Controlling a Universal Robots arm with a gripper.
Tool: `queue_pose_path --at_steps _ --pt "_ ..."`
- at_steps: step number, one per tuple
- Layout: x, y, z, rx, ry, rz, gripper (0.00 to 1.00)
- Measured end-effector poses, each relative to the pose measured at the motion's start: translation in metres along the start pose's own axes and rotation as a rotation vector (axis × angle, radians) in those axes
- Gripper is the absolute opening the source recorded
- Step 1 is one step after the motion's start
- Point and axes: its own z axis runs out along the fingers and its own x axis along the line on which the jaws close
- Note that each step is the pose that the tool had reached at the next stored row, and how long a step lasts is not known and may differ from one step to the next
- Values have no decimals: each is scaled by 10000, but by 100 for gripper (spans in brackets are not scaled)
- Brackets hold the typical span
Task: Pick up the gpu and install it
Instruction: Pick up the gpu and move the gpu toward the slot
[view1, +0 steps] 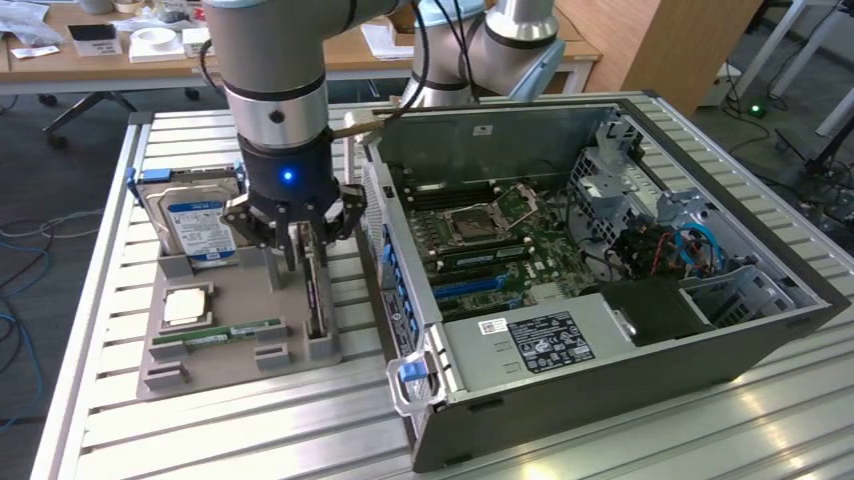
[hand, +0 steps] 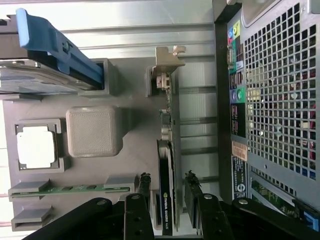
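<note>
Nearest the lens, the tool (hand: 167, 176) is hanging low over the grey holder (hand: 135, 150). Its two dark fingers (hand: 144, 186) are standing one on each side of the gpu (hand: 169, 150). A thin gap is showing between each finger and the card, so the jaws are sitting fairly wide. By my judgement they are straddling the card rather than pinching it, and the tool is carrying nothing.

The gpu is standing on its long edge in a slot along the holder's side nearest the computer case (view1: 507, 140). Its silvery bracket is lying at the end where the hard drive (view1: 198, 215) is standing.

The holder is sitting on the slatted surface (view1: 240, 440), toward the edge at the exterior view's left. The open case is occupying the other side.

The task is looking barely begun. The card is resting in its slot and the motherboard (view1: 521, 245) is lying exposed without it, so both the lift and the install are remaining undone.
</note>
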Motion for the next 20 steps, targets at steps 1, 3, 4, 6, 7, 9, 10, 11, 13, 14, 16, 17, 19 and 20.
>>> queue_pose_path --at_steps 1,3,4,6,7,9,10,11,13,14,16,17,19,20 --pt "0 0 18 -1 -1 0 42" --pt "1 -1 52 0 -1 -1 42" --pt "1 -1 70 -1 -1 0 42" --pt "2 -1 101 0 0 0 42" --pt "3 -1 115 -1 -2 0 42" --pt "4 -2 144 0 -1 0 42" --pt "4 -2 161 -1 -1 -1 42" --pt "4 -2 179 0 0 -1 42" --pt "5 -3 217 0 0 -1 42" --pt "6 -3 233 0 -1 -1 42" --pt "6 -3 257 0 0 -1 42" --pt "7 -3 266 -1 -1 -1 42" --pt "7 -3 289 -1 -1 -1 42" --pt "8 -3 302 -1 0 0 42"
